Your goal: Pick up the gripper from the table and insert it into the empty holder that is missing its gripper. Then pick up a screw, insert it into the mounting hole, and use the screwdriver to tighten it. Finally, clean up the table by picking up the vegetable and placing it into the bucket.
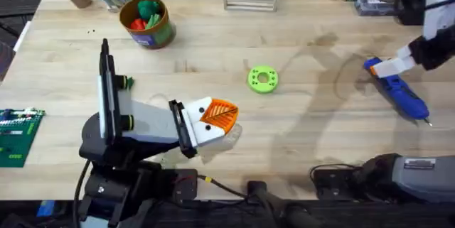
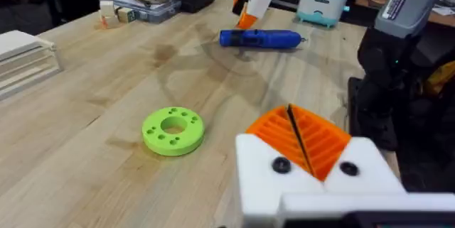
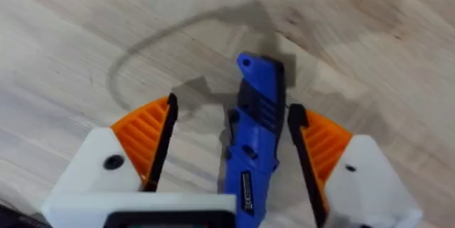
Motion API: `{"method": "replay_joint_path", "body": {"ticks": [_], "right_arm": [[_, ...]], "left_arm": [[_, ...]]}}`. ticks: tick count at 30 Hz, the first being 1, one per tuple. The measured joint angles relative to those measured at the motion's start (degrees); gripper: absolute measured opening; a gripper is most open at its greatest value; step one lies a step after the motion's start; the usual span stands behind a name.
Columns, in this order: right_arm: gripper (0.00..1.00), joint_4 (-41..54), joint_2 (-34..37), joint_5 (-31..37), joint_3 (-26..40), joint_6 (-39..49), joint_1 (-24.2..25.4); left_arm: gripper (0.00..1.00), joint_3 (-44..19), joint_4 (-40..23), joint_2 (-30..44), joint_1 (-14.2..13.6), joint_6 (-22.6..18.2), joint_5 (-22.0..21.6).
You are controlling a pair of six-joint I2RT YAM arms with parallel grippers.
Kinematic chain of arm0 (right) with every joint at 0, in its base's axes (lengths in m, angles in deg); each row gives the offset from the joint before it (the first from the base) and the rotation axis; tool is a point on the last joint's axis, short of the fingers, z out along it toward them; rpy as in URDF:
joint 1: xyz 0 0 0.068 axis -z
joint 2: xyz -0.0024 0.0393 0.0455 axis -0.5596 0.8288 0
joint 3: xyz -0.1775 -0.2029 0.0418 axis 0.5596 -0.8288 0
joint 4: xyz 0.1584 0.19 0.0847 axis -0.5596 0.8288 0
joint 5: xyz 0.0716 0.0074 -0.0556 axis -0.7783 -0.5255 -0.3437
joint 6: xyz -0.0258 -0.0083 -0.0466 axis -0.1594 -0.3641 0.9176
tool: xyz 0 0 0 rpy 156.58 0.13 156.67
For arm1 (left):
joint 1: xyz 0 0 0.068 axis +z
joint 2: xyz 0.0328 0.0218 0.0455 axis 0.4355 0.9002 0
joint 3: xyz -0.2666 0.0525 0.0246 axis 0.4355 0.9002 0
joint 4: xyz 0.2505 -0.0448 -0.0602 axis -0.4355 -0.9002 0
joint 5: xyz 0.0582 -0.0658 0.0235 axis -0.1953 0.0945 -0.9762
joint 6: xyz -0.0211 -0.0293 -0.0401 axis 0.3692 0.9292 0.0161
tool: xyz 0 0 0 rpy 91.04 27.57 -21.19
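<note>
My right gripper (image 3: 229, 158) is spread around the screwdriver (image 3: 254, 136) lying on the table (image 1: 313, 72); my left gripper (image 2: 307, 146) looks pressed together, I think.

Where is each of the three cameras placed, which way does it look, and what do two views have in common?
Overhead: fixed above the arms' bases, looking down and forward over the light wooden table; the left hand and right hand show.
Left wrist: low on the left arm, looking across the table past the flat bright green ring; its shut orange pads show.
Right wrist: looks straight down; open pads straddle the bright blue fat-handled screwdriver.
Shared: the screwdriver appears in all three; the ring in overhead and left wrist.
</note>
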Motion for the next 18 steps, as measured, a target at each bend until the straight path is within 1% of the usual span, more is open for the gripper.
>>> {"method": "replay_joint_path", "body": {"ticks": [7, 13, 18], "right_arm": [[0.989, -1.7, 3.9, -1.0, -0.7, 4.9, 0.0], [0.988, -3.6, 7.2, -0.9, -0.8, 6.1, 0.0], [0.988, -5.2, 8.0, 0.1, -0.8, 6.3, 0.1]], "left_arm": [[0.003, 0.0, 0.0, 0.0, 0.0, 0.0, 0.0], [0.003, 0.0, 0.0, 0.0, 0.0, 0.0, 0.0], [0.003, 0.0, 0.0, 0.0, 0.0, 0.0, 0.0]]}}
